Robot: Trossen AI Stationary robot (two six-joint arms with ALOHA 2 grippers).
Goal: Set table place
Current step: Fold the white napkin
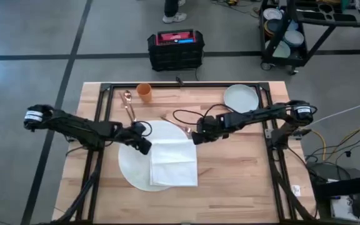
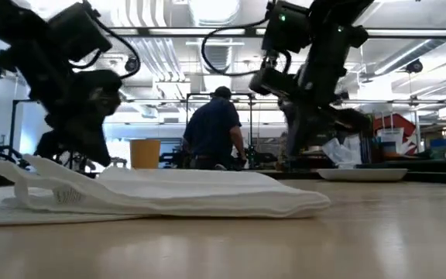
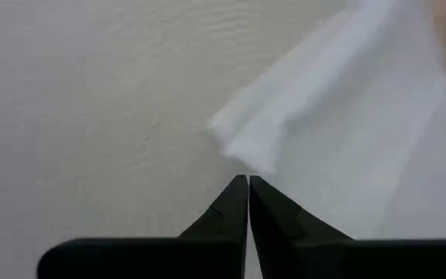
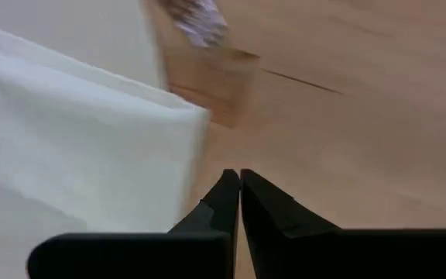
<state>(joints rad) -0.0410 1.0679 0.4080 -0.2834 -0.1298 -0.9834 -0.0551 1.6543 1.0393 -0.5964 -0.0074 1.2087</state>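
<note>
The place, a large round white mat (image 1: pixel 130 164), lies on the light-wood table (image 1: pixel 242 175). A folded white napkin (image 1: pixel 174 162) lies flat on the mat's right part. My left gripper (image 1: pixel 145 146) is shut, with its tips (image 3: pixel 248 180) just short of the napkin's far left corner (image 3: pixel 235 143), over the mat. My right gripper (image 1: pixel 196 139) is also shut and stands (image 4: pixel 235 173) beside the napkin's far right corner (image 4: pixel 188 124). A pale grey-green plate (image 1: pixel 240 97) sits at the far right of the table.
An orange cup (image 1: pixel 144 92) and a copper spoon (image 1: pixel 128 103) lie at the far left. Another copper utensil (image 1: pixel 177 123) lies at the mat's far edge, close to my right gripper. A black crate (image 1: pixel 175 49) stands beyond the table, and a person (image 2: pixel 215 128) in the room.
</note>
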